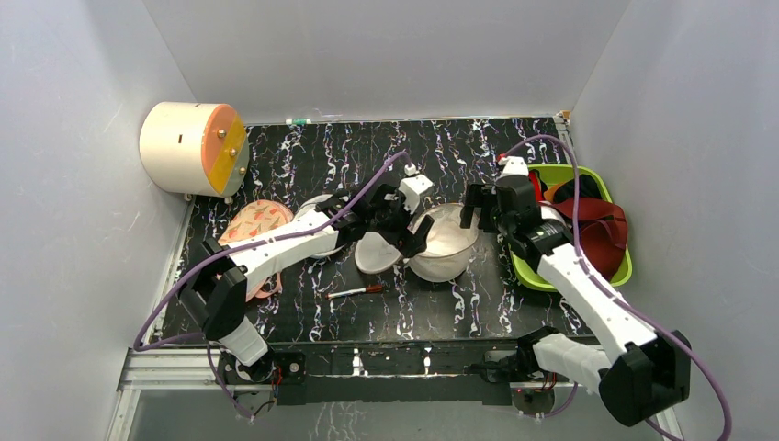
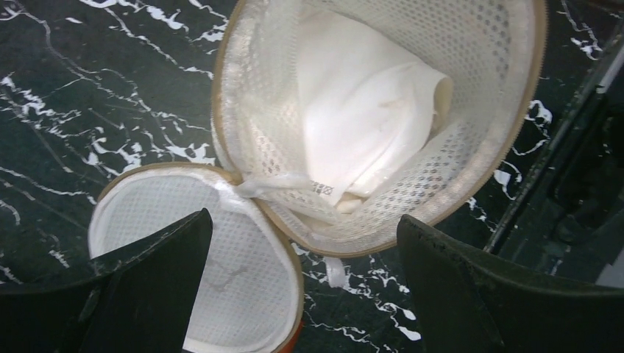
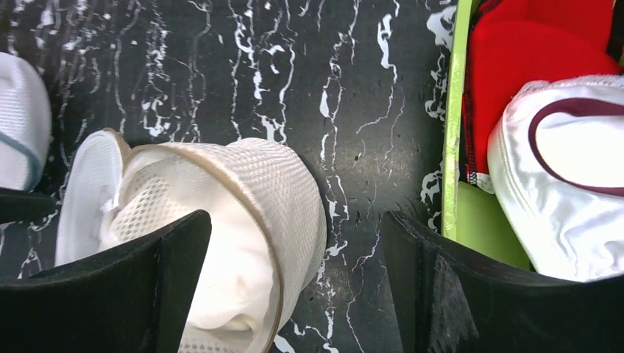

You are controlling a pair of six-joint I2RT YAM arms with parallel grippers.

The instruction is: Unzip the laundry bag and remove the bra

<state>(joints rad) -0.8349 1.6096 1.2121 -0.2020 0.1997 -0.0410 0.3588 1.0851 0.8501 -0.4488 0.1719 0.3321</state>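
– Left gripper (image 2: 302, 218) hangs over the laundry bag (image 2: 471, 44), jaws wide apart and holding nothing. Do we count the zip as done?

– We do. The bag's lid (image 2: 243, 250) is flipped open and lies on the table (image 1: 303, 156) beside the dome, joined to it at one spot (a hinge of rim left zipped, we judge). The unzipping step looks finished.

– And the bra (image 2: 360, 103)?

– It sits inside the bag's mesh bowl, white and folded, with a padded cup facing the opening. We cannot make out its straps. Nothing grips it, so taking it out is what remains.

– Where is the bag?

– It is around the middle of the table, with its lid on the side toward the left edge. The right gripper (image 1: 479, 207) hovers close by on the side toward the right edge, jaws also apart and empty. It is between the bag and a green basket (image 1: 528, 271) of clothes at that edge.

– What do we think the next move needs?

– In our judgement, one gripper must reach into the mouth and pinch the cup. The other may need to steady the rim, since the soft bag could lift with the bra.
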